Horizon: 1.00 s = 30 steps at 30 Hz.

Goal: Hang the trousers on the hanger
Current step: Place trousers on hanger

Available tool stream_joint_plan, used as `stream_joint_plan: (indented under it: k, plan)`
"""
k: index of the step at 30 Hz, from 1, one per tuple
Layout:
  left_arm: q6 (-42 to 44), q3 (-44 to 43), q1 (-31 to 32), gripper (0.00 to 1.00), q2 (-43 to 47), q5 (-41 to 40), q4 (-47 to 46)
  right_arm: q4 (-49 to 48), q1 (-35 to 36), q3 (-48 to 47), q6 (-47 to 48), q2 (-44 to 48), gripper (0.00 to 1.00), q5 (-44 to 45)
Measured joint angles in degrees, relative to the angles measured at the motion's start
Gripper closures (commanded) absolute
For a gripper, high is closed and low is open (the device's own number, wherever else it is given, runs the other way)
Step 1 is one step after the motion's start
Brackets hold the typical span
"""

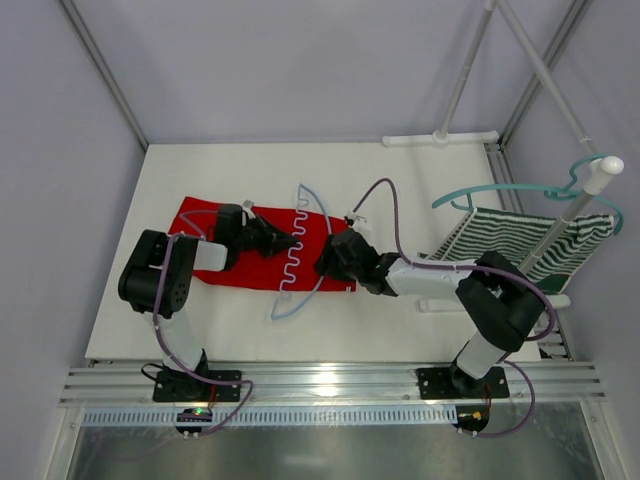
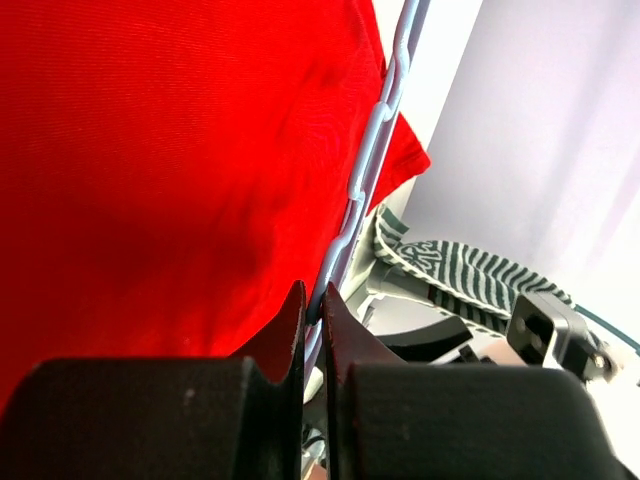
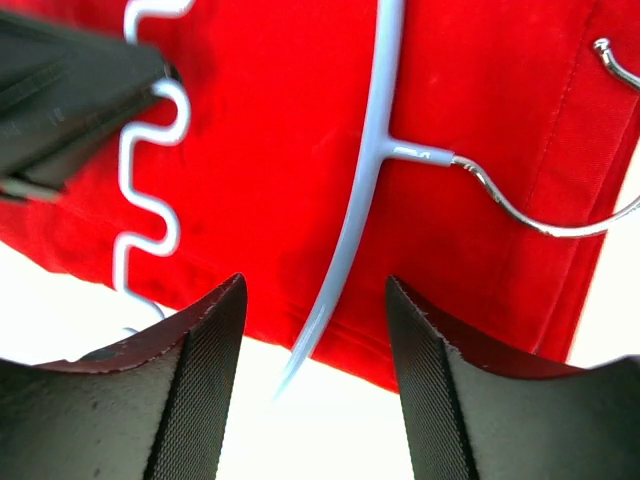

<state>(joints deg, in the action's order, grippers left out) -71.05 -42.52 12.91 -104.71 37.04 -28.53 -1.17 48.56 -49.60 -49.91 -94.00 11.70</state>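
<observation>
The red trousers (image 1: 250, 272) lie flat across the middle of the table. The pale blue hanger (image 1: 296, 265) lies over their right part, with its metal hook (image 3: 520, 210) pointing right. My left gripper (image 1: 290, 242) is shut on the hanger's wavy lower bar (image 2: 370, 160), with the trousers (image 2: 170, 150) beneath it. My right gripper (image 1: 325, 262) is open and empty, low over the trousers' near edge (image 3: 270, 150). The hanger's thin shoulder arm (image 3: 365, 180) runs between its fingers (image 3: 190, 350) without touching them. The wavy bar (image 3: 150, 200) and the left gripper (image 3: 70, 90) show at its left.
A green-and-white striped garment (image 1: 520, 240) hangs on a darker teal hanger (image 1: 500, 190) from a white rack pole (image 1: 575, 210) at the right. It also shows in the left wrist view (image 2: 470, 275). The rack's white foot (image 1: 440, 138) lies at the table's back edge.
</observation>
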Motion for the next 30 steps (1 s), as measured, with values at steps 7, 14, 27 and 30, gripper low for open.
stream_joint_plan:
  k: [7, 14, 27, 30]
  plan:
    - [1.03, 0.00, 0.00, 1.00, -0.02, -0.35, 1.09, -15.67, -2.56, 7.80, -6.67, 0.00, 0.40, -4.13]
    - [1.25, 0.00, -0.02, 1.00, -0.02, -0.61, 1.49, -27.56, -2.99, 12.68, -11.76, -0.85, 0.40, -7.54]
    - [2.34, 0.22, -0.07, 1.00, -0.39, -2.25, 2.27, -37.68, -4.81, 14.47, -16.83, -5.70, 0.52, -12.20]
    - [2.47, 0.24, -0.07, 1.00, -0.55, -2.58, 2.49, -39.01, -4.90, 15.13, -16.79, -6.03, 0.56, -12.35]
